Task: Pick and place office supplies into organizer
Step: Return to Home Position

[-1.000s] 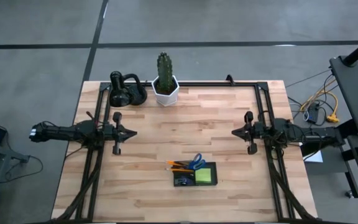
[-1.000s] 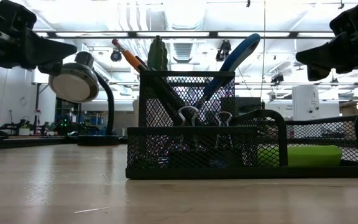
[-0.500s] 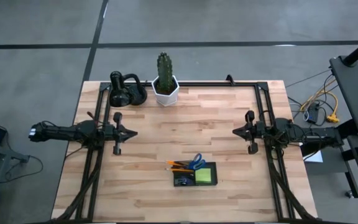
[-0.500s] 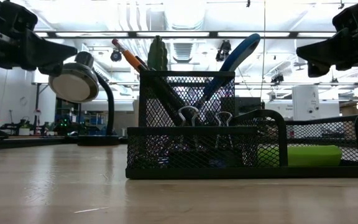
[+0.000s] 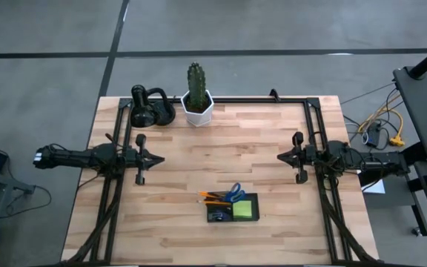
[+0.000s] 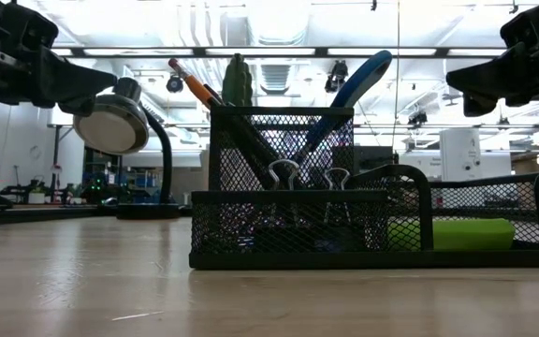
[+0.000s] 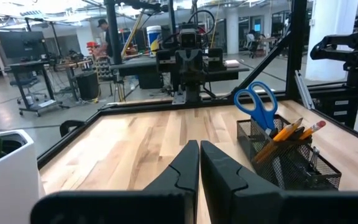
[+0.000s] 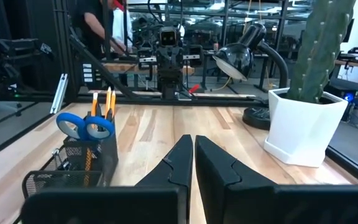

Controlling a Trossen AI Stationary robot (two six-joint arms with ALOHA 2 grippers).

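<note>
The left gripper is hovering over the bench's left side, its two dark fingers pressing together on nothing. The right gripper is hovering over the right side, facing it, its fingers likewise closed and empty. Between them, toward the near edge of the light wooden bench, the black mesh organizer is sitting, holding blue-handled scissors, orange pencils, a lime-green sticky-note pad and dark binder clips.

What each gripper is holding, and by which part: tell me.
Nothing is held. The left gripper and right gripper hover with jaws shut and empty, well apart from the organizer.
</note>
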